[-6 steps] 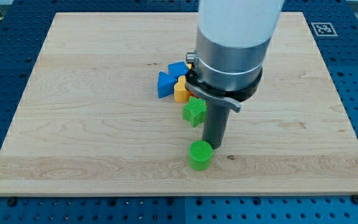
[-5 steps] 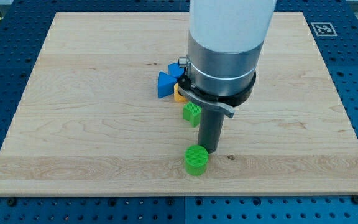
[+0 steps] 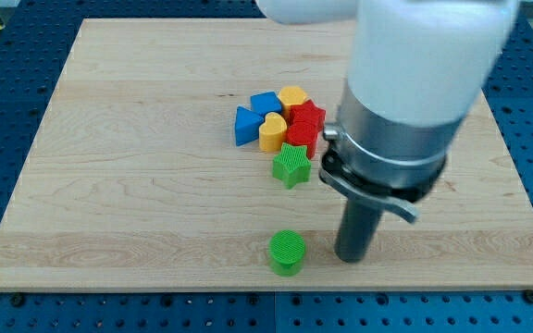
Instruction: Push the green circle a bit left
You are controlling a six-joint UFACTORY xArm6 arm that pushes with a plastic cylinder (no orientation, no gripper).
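Observation:
The green circle (image 3: 286, 252) sits near the view's bottom edge of the wooden board (image 3: 137, 185), a little right of centre. My tip (image 3: 351, 257) rests on the board to the right of the green circle, a clear gap apart from it. A green star (image 3: 291, 166) lies above the circle, at the lower edge of a cluster of blocks.
The cluster holds a blue triangle-like block (image 3: 245, 125), a blue block (image 3: 266, 104), a yellow heart (image 3: 272, 133), a yellow block (image 3: 292, 98) and red blocks (image 3: 305, 121). The arm's large white and grey body (image 3: 405, 102) covers the board's right-centre.
The green circle has slid slightly left and down. My tip has pulled away from it to the right, uncovering the block cluster.

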